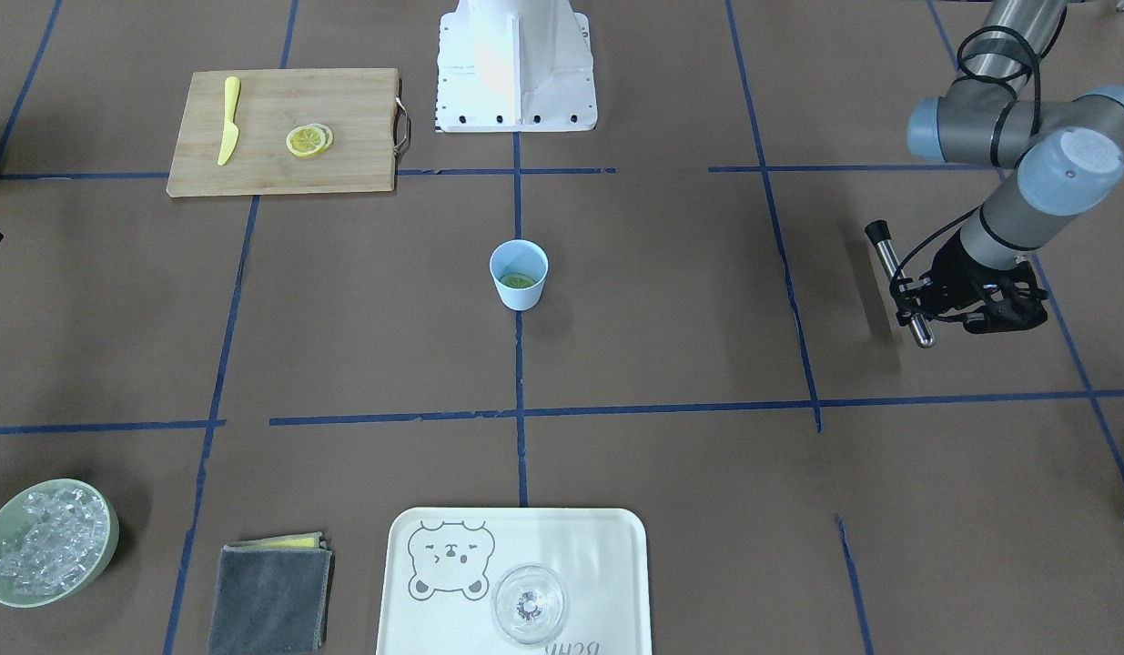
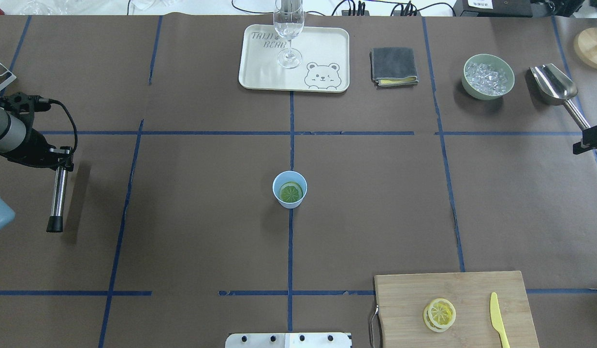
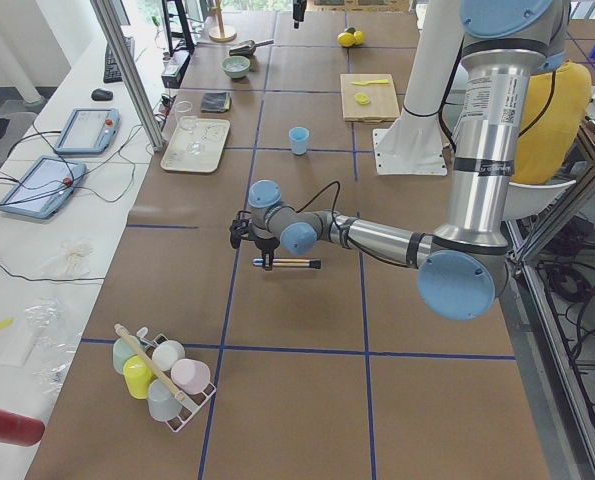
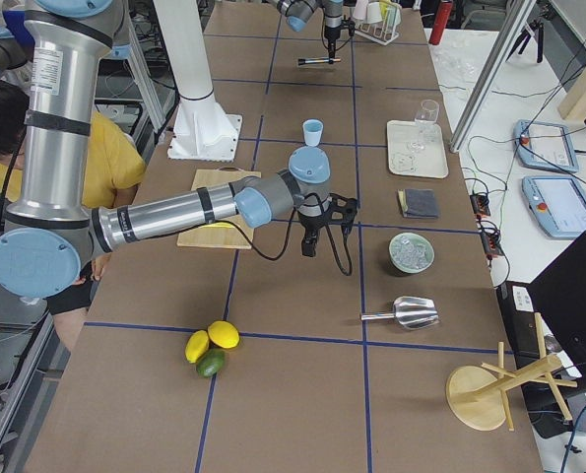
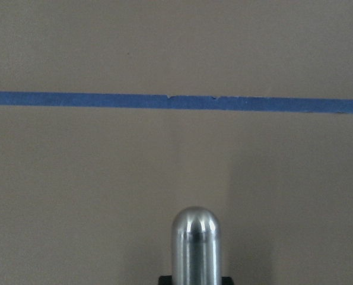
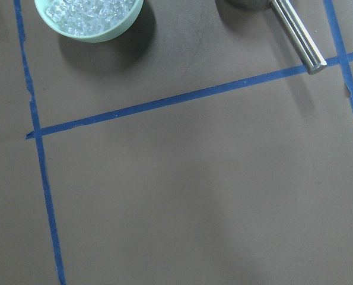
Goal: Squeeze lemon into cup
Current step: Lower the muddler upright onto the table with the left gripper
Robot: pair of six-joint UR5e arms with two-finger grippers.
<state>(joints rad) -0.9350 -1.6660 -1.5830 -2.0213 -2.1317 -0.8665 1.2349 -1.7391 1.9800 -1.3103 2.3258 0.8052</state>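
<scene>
The light-blue cup (image 2: pixel 289 189) stands at the table's middle, also seen in the front view (image 1: pixel 519 273); a greenish-yellow segmented slice (image 2: pixel 291 193) lies inside it. Two stacked yellow lemon slices (image 2: pixel 439 314) lie on the wooden cutting board (image 2: pixel 472 290), at the robot's near right. My left gripper (image 2: pixel 61 162) is far left of the cup and shut on a horizontal metal rod with a black tip (image 2: pixel 59 193); the rod's rounded end shows at the bottom of the left wrist view (image 5: pixel 194 243). My right gripper (image 2: pixel 588 140) shows only at the frame's edge near the scoop; I cannot tell its state.
A yellow plastic knife (image 2: pixel 496 319) lies on the board. At the far side are a bear tray (image 2: pixel 259 72) with a clear glass (image 2: pixel 288 34), a grey cloth (image 2: pixel 394 65), a green bowl of ice (image 2: pixel 488 76) and a metal scoop (image 2: pixel 554 84).
</scene>
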